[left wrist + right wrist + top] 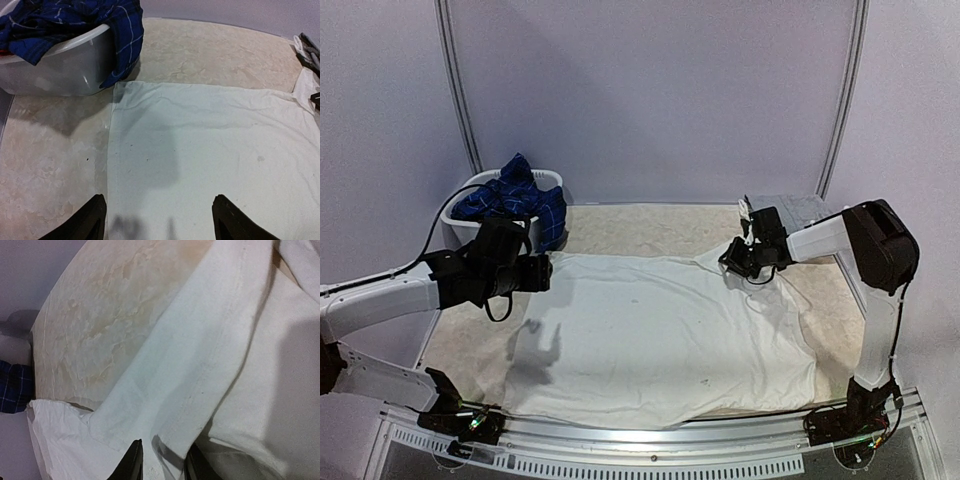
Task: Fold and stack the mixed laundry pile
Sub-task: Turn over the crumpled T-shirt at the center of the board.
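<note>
right gripper (164, 449) pinches a fold of the white garment (660, 330), left gripper (159, 199) hangs spread wide over its edge.

A garment (660, 330) lies spread across the middle of the surface (640, 225). At ten o'clock, just behind its corner, stands a basket (458, 228) with a shirt (515, 200) inside.

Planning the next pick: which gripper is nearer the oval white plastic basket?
Left. The left gripper hovers just in front of the basket; the right gripper is at the white cloth garment's corner across the table.
</note>
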